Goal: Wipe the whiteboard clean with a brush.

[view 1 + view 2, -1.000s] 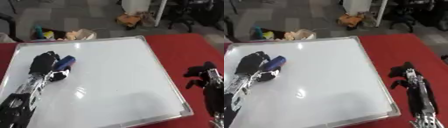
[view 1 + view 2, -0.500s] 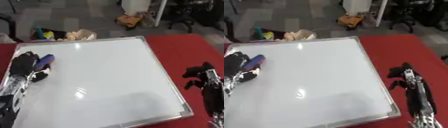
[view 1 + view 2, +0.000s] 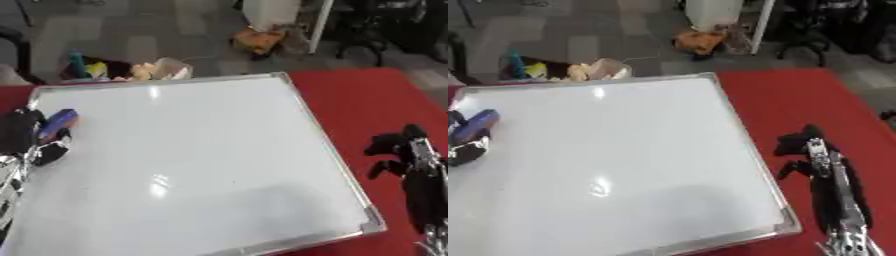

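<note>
Left hand at the whiteboard's left edge, fingers curled round a blue brush; brush lies on the board surface near the upper left corner. Whiteboard silver-framed, white face showing no marks, lying askew on a red table. Right hand raised over the red table just right of the board, clear of its frame, fingers bent and holding nothing. Beyond the board's far edge, a heap of coloured odds on grey floor.
</note>
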`<action>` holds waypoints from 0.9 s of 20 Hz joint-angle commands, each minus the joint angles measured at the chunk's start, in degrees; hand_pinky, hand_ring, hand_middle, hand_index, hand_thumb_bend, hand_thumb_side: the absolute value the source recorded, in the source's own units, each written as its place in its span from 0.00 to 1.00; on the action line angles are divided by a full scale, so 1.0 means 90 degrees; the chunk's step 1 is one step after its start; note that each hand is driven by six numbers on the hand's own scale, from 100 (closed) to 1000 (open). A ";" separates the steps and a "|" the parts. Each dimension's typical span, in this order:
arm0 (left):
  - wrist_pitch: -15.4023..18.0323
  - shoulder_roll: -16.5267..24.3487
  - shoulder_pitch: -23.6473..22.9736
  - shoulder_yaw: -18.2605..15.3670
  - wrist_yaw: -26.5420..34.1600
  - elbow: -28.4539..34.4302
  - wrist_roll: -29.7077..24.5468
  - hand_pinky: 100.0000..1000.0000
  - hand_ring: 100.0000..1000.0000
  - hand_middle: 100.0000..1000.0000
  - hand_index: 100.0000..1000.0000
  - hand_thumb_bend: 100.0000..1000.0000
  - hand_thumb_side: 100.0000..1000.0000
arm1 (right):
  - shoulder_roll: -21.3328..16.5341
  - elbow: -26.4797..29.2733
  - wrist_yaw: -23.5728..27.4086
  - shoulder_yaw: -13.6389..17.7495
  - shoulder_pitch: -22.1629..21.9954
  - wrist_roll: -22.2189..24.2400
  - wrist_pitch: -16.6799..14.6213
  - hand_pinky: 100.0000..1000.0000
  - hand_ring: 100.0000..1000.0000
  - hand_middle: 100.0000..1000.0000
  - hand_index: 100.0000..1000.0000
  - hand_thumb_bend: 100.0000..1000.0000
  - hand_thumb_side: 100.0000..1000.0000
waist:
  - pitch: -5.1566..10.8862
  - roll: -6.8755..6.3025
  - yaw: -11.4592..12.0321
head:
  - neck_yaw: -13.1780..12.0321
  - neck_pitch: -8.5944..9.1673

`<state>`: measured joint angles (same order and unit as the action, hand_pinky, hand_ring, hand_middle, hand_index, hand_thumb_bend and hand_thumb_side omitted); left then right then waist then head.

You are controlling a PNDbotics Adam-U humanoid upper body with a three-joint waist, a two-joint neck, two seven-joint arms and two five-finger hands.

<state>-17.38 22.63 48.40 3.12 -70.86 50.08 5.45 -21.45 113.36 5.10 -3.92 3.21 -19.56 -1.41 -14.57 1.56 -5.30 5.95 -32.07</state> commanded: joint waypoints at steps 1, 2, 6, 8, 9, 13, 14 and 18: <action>0.0154 -0.0098 0.0070 0.0141 0.0101 0.0079 -0.0125 0.43 0.63 0.56 0.64 0.31 0.47 | -0.0077 0.0137 -0.0011 0.0041 0.0031 0.0002 -0.0014 0.25 0.54 0.45 0.56 0.00 0.95 | 0.0078 0.0014 -0.0022 | -0.0005 0.0075; 0.0207 -0.0148 0.0086 0.0183 0.0119 0.0103 -0.0165 0.43 0.63 0.56 0.64 0.31 0.47 | -0.0077 0.0137 -0.0010 0.0039 0.0032 0.0004 -0.0013 0.25 0.54 0.45 0.56 0.00 0.95 | 0.0078 0.0014 -0.0029 | -0.0007 0.0074; 0.0365 -0.0298 0.0135 0.0304 0.0187 0.0218 -0.0315 0.42 0.63 0.55 0.64 0.31 0.47 | -0.0071 0.0137 -0.0006 0.0039 0.0034 0.0007 -0.0011 0.25 0.54 0.45 0.56 0.00 0.95 | 0.0078 0.0013 -0.0046 | -0.0019 0.0072; 0.0371 -0.0304 0.0136 0.0312 0.0192 0.0243 -0.0345 0.42 0.63 0.55 0.64 0.31 0.47 | -0.0070 0.0137 -0.0006 0.0039 0.0034 0.0007 -0.0011 0.25 0.54 0.45 0.56 0.00 0.95 | 0.0078 0.0013 -0.0046 | -0.0020 0.0072; 0.0391 -0.0337 0.0162 0.0346 0.0213 0.0282 -0.0373 0.39 0.62 0.54 0.63 0.31 0.48 | -0.0068 0.0137 -0.0002 0.0028 0.0047 0.0014 -0.0012 0.25 0.54 0.45 0.56 0.00 0.95 | 0.0074 0.0012 -0.0079 | -0.0048 0.0072; 0.0687 -0.0688 0.0208 0.0743 0.0324 0.0511 -0.0668 0.39 0.62 0.53 0.63 0.33 0.48 | -0.0068 0.0137 0.0009 0.0023 0.0056 0.0023 -0.0004 0.25 0.53 0.45 0.56 0.00 0.95 | 0.0079 -0.0006 -0.0096 | -0.0037 0.0063; 0.0760 -0.0718 0.0206 0.0781 0.0343 0.0538 -0.0734 0.39 0.62 0.53 0.63 0.33 0.48 | -0.0067 0.0137 0.0009 0.0026 0.0054 0.0020 -0.0003 0.25 0.53 0.45 0.56 0.00 0.95 | 0.0080 -0.0007 -0.0092 | -0.0031 0.0062; 0.0955 -0.0813 0.0178 0.0907 0.0376 0.0611 -0.0928 0.39 0.63 0.54 0.65 0.38 0.47 | -0.0070 0.0137 0.0009 0.0026 0.0054 0.0021 -0.0002 0.25 0.53 0.45 0.56 0.00 0.95 | 0.0082 -0.0008 -0.0093 | -0.0027 0.0060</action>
<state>-9.53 16.06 49.92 10.20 -67.89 55.46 -1.96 -21.42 113.36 5.10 -3.94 3.35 -19.45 -1.33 -14.51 1.43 -6.01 5.66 -32.07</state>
